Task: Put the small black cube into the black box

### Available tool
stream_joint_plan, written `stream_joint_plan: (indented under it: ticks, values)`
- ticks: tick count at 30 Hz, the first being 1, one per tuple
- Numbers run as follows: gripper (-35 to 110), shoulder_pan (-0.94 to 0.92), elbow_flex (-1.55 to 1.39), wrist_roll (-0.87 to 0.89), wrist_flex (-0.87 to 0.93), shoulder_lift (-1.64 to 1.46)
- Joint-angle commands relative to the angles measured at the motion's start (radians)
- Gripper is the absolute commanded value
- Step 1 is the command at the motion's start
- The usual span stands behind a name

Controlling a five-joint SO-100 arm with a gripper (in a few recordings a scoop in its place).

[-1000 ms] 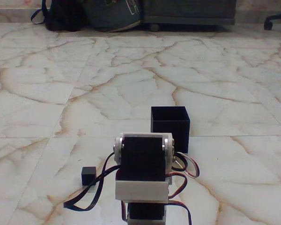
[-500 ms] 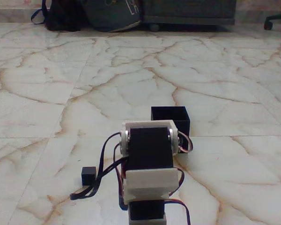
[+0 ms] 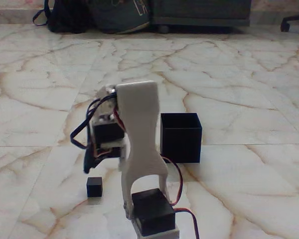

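Observation:
The small black cube (image 3: 94, 186) sits on the marble floor at the lower left of the fixed view. The black box (image 3: 181, 137) stands upright to its right and further back, open side up. My white arm rises from the bottom centre and leans left. Its gripper (image 3: 91, 162) hangs with dark fingers pointing down, just above the cube and apart from it. The wrist and cables cover most of the fingers, so how the jaws stand is not clear.
Veined marble floor (image 3: 229, 89) spreads all around. Black cables (image 3: 82, 132) loop out to the left of the wrist. Bags (image 3: 94, 15) and dark furniture (image 3: 199, 12) line the far wall; a chair base (image 3: 296, 25) shows at the top right.
The arm has unfolded upward and swung to the left, bringing the gripper up above the cube. Cube and box have not moved.

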State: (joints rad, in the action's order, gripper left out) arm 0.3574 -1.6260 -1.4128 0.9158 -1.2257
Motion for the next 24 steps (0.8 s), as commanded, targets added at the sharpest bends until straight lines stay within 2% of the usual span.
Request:
stream_joint_plan:
  ticks: [1,5,9,16,24]
  values:
    - [10,0.006,0.112,0.038,-0.005,0.051]
    - [10,0.048,0.325,0.229,0.006,0.238]
    - [9,0.060,0.377,0.299,0.011,0.342]
    - [9,0.049,0.534,0.291,-0.017,0.494]
    - [9,0.015,0.529,0.270,-0.072,0.563]
